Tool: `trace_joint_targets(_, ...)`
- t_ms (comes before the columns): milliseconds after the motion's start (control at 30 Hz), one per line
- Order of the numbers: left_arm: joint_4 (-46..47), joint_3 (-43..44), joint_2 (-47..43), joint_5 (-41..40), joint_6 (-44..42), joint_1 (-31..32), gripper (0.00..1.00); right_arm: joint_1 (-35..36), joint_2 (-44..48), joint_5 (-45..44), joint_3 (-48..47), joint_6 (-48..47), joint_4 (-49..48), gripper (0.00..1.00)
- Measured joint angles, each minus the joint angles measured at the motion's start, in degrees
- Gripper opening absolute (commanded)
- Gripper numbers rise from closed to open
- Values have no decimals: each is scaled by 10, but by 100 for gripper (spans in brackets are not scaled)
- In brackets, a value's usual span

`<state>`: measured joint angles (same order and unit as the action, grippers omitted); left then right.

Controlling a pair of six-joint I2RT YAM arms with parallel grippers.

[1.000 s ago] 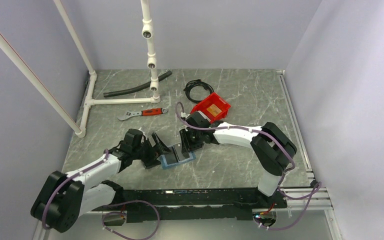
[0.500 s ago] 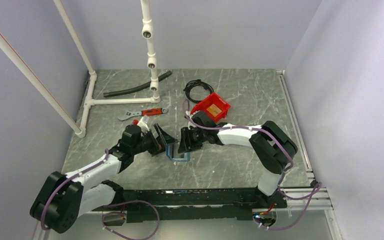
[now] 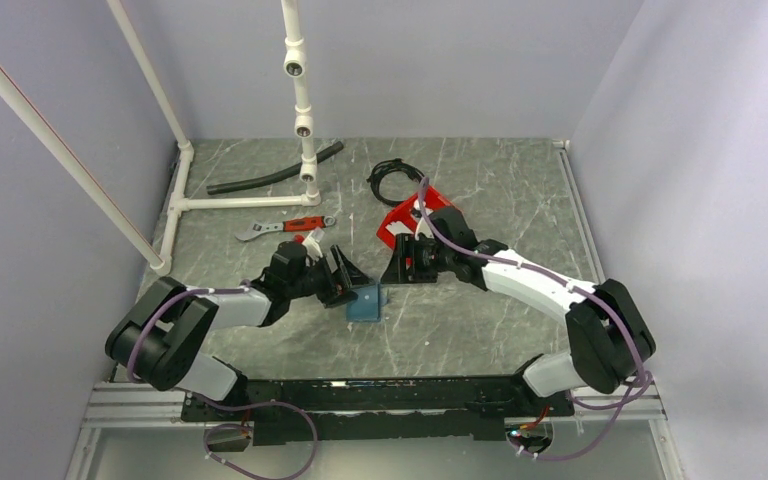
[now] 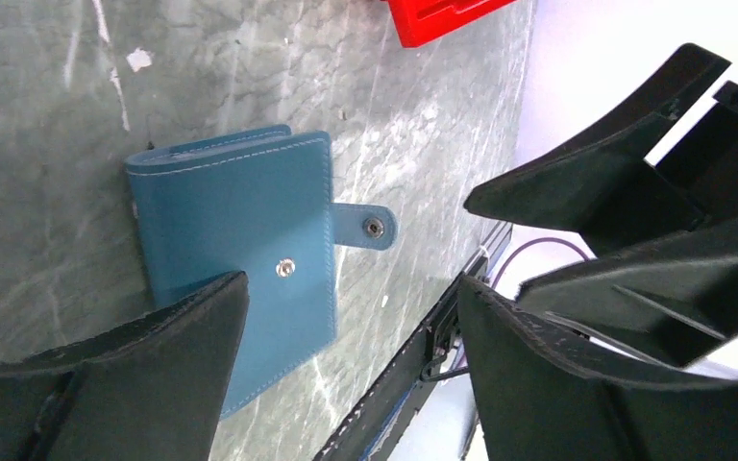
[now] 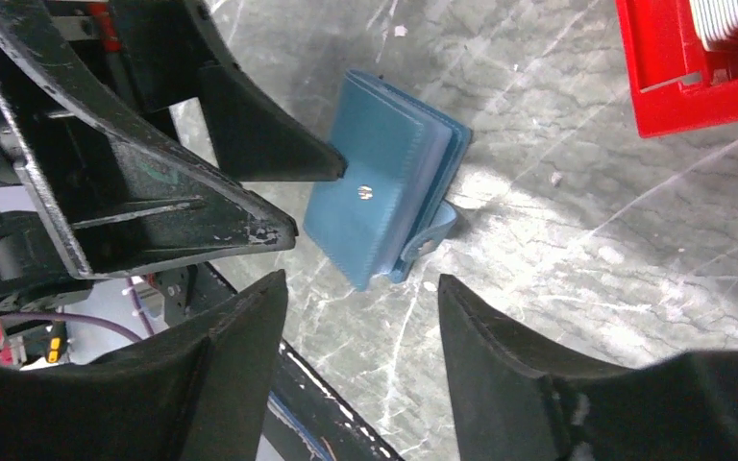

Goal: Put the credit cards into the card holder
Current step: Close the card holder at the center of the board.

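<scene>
The card holder [image 3: 365,303] is a blue wallet with a snap strap. It lies folded shut and flat on the table [image 4: 235,226] [image 5: 381,197]. My left gripper [image 3: 345,278] [image 4: 351,322] hovers open just left of it; one finger overlaps the holder's near corner in the left wrist view, and nothing is between the jaws. My right gripper [image 3: 402,268] [image 5: 360,283] hangs open above and to the right of the holder, also with nothing in it. The credit cards are hidden; none shows on the table.
A red bin [image 3: 410,215] [image 5: 677,72] stands just behind the right gripper, with something white and ribbed inside it. Farther back lie a red-handled wrench [image 3: 285,227], a black hose [image 3: 275,170], a coiled black cable [image 3: 397,180] and a white pipe frame [image 3: 305,130].
The holder lay spread open under both grippers; now it is folded shut and free. Both grippers have pulled back from it, the right one rising toward the red bin and opening wider.
</scene>
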<state>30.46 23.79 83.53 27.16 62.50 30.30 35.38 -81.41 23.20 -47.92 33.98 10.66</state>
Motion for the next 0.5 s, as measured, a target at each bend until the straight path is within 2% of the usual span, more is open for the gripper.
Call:
trace_joint_targets(100, -10, 7, 0, -1, -2, 4, 57, 1, -4, -10, 4, -2, 3, 42)
trace_joint_targets(167, -40, 18, 0, -6, -7, 5, 46, 0, -14, -14, 8, -3, 7, 36)
trace_joint_targets(267, -105, 38, 0, -25, -19, 7, 31, 0, -43, -16, 8, -5, 7, 36)
trace_joint_targets(400, -187, 64, 3, -47, -35, 8, 22, 1, -75, -16, 7, -7, 7, 41)
trace_joint_targets(500, -202, 70, 21, -49, -41, 9, 18, 2, -83, -16, 7, -10, 8, 48)
